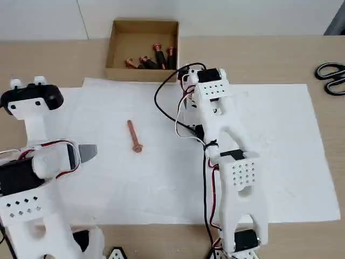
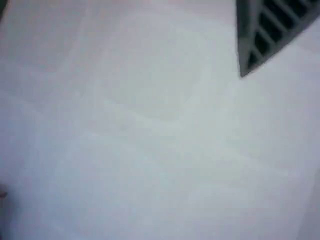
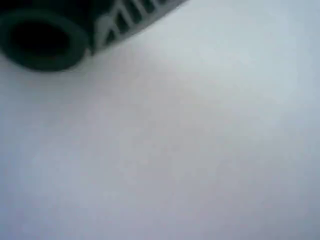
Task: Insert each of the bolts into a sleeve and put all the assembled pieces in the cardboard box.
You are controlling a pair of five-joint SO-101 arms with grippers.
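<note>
A copper bolt (image 1: 135, 136) lies loose on the white paper (image 1: 280, 156), left of centre. The cardboard box (image 1: 114, 51) at the back holds several bolts with black sleeves on them (image 1: 153, 58). My left gripper (image 1: 89, 152) hovers low over the paper, a short way left of the loose bolt. My right arm (image 1: 213, 100) stretches toward the box's near right corner. In the right wrist view, a black sleeve (image 3: 40, 42) sits against the ribbed finger (image 3: 135, 15) of my right gripper (image 3: 92, 37), its hollow end facing the camera.
Black scissors (image 1: 330, 78) lie on the wooden table (image 1: 269, 56) at the far right. Wires (image 1: 167, 102) loop off my right arm over the paper. A white and black arm part (image 1: 32, 100) stands at the left edge.
</note>
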